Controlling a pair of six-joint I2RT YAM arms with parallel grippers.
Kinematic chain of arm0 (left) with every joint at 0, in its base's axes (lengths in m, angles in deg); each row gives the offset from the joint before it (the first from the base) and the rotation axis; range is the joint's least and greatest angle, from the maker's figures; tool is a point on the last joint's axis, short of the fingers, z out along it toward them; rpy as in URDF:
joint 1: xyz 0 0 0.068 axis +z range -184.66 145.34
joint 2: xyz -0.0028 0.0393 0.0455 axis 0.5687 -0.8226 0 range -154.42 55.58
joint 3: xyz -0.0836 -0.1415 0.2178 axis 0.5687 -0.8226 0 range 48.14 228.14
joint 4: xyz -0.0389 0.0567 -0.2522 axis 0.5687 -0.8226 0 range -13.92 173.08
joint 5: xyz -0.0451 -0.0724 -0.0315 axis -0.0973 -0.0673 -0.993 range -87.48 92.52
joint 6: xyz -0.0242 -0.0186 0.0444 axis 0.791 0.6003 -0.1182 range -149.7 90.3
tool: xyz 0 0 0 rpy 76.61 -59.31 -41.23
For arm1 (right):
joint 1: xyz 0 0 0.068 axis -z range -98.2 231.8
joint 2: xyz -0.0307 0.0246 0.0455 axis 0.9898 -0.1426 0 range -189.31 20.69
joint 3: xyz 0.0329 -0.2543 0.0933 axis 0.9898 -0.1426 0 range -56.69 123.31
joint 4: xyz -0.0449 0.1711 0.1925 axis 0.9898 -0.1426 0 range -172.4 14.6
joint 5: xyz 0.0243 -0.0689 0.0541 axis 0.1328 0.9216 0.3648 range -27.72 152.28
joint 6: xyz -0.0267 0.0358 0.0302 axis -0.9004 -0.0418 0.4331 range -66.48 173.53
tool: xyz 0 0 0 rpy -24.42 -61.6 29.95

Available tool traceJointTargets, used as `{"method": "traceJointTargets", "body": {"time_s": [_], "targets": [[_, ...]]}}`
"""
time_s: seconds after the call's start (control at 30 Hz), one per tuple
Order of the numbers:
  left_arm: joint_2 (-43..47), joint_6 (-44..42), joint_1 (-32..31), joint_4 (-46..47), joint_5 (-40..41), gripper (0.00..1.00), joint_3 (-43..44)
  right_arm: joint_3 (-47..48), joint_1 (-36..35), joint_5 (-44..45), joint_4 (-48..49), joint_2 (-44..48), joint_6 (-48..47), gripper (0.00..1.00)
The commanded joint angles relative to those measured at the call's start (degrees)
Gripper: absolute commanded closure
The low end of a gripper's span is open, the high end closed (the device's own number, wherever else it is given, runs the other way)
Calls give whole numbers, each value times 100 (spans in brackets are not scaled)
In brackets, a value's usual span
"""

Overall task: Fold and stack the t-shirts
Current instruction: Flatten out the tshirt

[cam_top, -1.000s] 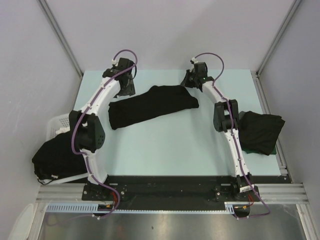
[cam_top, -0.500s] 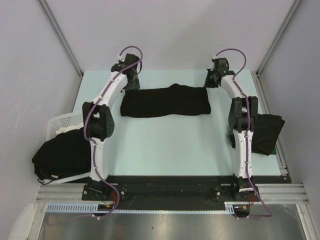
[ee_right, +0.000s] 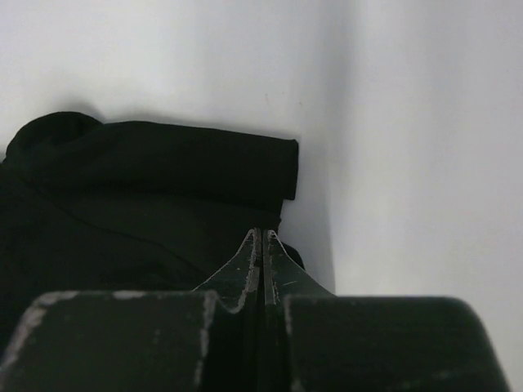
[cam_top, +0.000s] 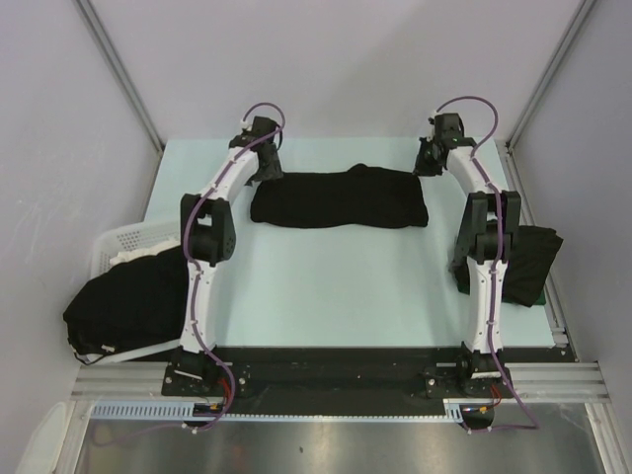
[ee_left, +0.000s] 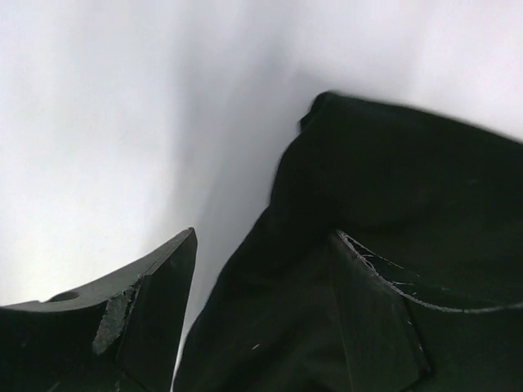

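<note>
A black t-shirt (cam_top: 339, 197), folded into a long strip, lies across the far middle of the table. My left gripper (cam_top: 265, 170) is at its left end. In the left wrist view this gripper (ee_left: 261, 318) is open, with the shirt's cloth (ee_left: 392, 188) lying between its jaws. My right gripper (cam_top: 427, 163) is at the shirt's right end. In the right wrist view it (ee_right: 263, 237) is shut, its tips at the edge of the shirt (ee_right: 155, 188). A folded black t-shirt (cam_top: 518, 262) lies at the table's right edge.
A white slotted basket (cam_top: 114, 242) stands off the table's left side, with a heap of black shirts (cam_top: 118, 306) spilling over it. The right arm's elbow (cam_top: 484, 222) stands beside the folded shirt. Grey walls close in the back and sides.
Both arms have swung to the right and dragged the shirt with them. It has straightened from a slanted bundle into a level strip.
</note>
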Motion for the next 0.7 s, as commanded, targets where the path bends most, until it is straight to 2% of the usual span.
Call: {"method": "traceJointTargets", "body": {"time_s": [0.0, 0.2, 0.4, 0.67], "targets": [[74, 42, 16, 1152, -542, 29, 318, 13, -90, -181, -113, 282, -69, 100], [5, 305, 33, 2007, -745, 29, 274, -154, -99, -181, -122, 353, -96, 100], [-277, 728, 139, 2034, -895, 30, 318, -119, -99, -208, -157, 362, -122, 100], [-339, 991, 174, 2104, -649, 31, 239, -207, -82, -234, -157, 414, -166, 100]]}}
